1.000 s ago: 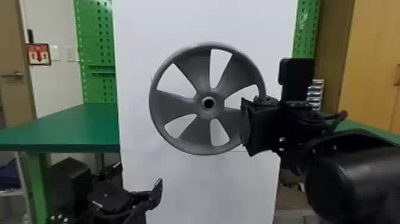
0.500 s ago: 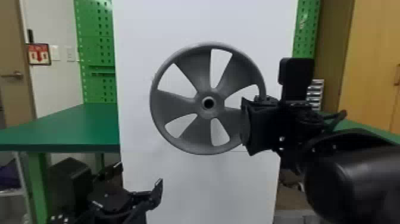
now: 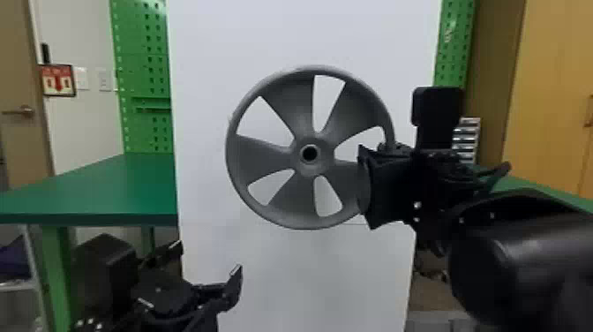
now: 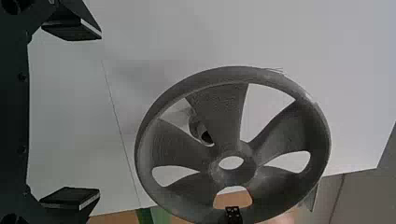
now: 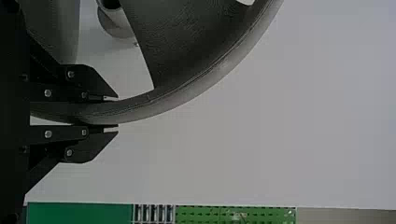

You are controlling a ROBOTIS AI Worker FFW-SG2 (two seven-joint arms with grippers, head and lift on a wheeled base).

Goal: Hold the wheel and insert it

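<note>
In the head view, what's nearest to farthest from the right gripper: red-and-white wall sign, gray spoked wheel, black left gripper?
1. Gray spoked wheel, gripped at its right rim.
2. Black left gripper, lower left.
3. Red-and-white wall sign, far left.

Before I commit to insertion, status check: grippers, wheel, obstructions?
Right gripper shut on wheel. Left gripper open, empty. Wheel off peg; no obstruction seen between.

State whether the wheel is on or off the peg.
Off: the left wrist view shows the peg behind the wheel, through a gap, clear of its hub.
</note>
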